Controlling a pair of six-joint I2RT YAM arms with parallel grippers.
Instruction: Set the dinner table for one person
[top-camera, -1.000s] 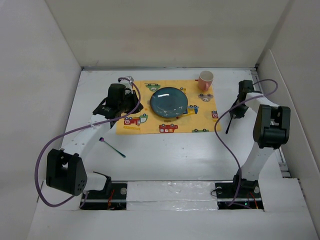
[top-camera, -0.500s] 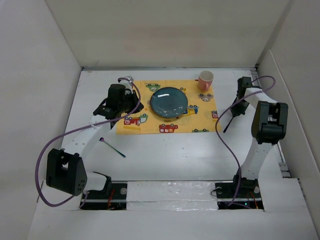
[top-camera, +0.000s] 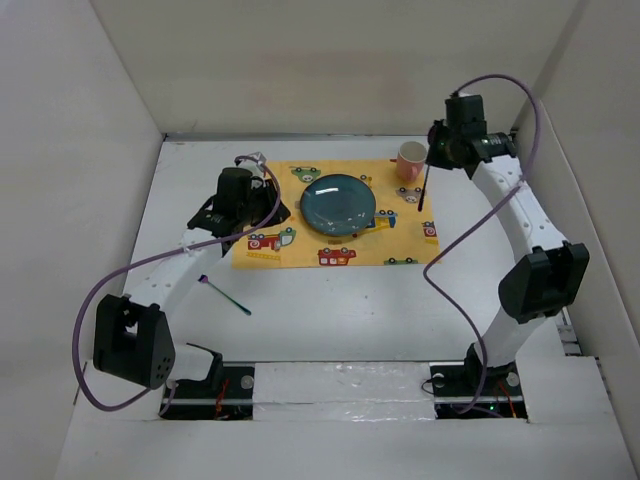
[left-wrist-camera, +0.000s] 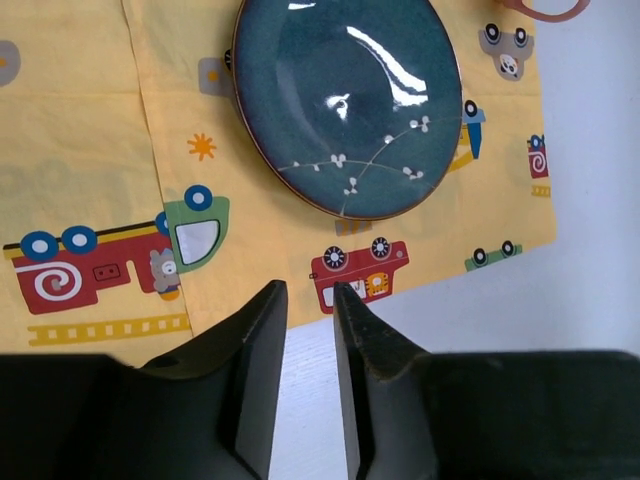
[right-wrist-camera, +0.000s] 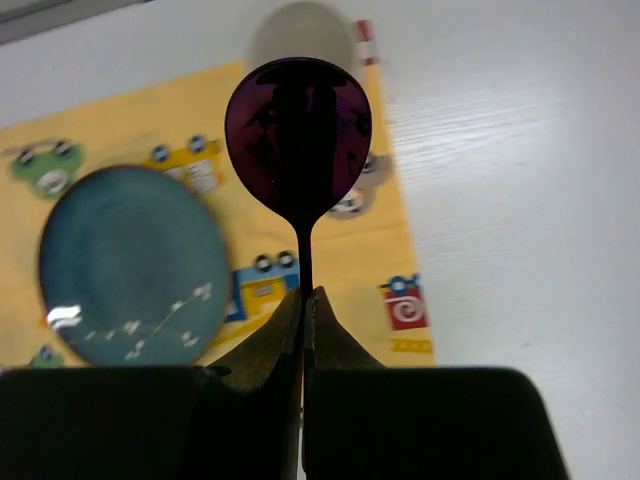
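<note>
one white table (top-camera: 340, 310). one yellow mat (top-camera: 300, 250) on it, toward the far side. one blue plate (top-camera: 338, 204), on the mat. one pink cup (top-camera: 411, 160), at the mat's far right corner. two slim purple utensils: one spoon (right-wrist-camera: 298, 135), up off the table at the far right, and one other utensil (top-camera: 226, 297) lying near left, its kind too small to tell. two arms: one left arm (top-camera: 165, 285) and one right arm (top-camera: 520, 215).
</note>
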